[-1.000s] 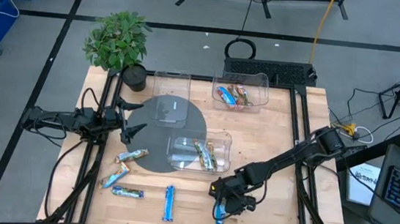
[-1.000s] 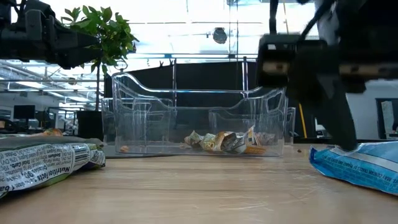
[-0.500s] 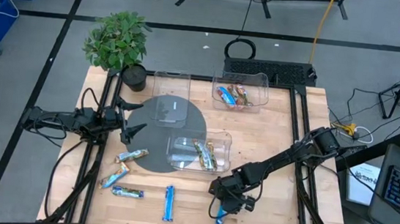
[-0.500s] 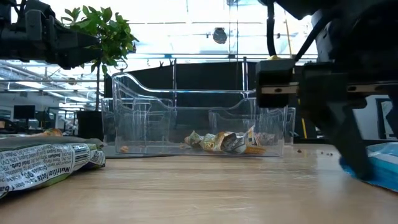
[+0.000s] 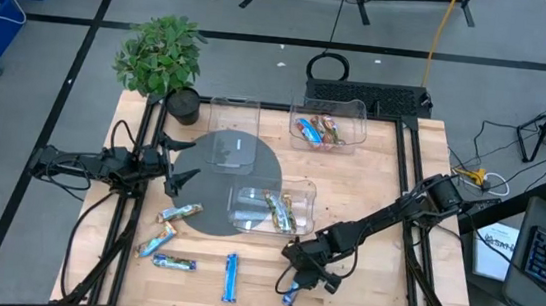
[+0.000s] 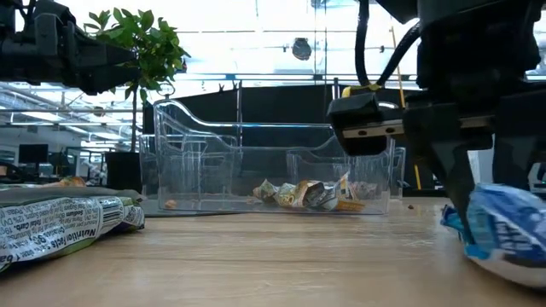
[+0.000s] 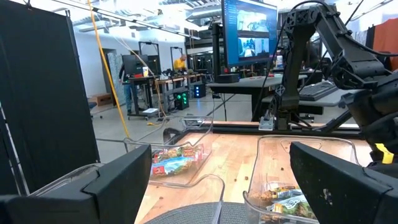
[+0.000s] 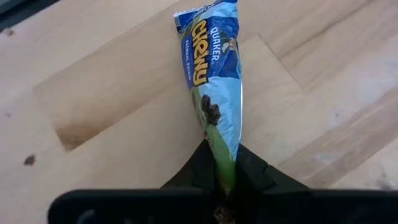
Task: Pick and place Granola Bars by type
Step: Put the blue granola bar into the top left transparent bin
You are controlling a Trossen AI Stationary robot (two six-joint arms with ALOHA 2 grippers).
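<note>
On the table, near its front edge, the right pincer is clamped tight on one end of a blue bar. The left pincer waits wide open and empty over the left side. Lift straight up, as the end grip looks likely to let the bar swing.

R gripper fingers pinched, L gripper spread – idle

3 bins, ~10 bars

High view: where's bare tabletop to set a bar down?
Free: bare wood right of the front bin, and between the two right-hand bins. Crowded: front-left, where loose bars cluster beside the grey mat.
</note>
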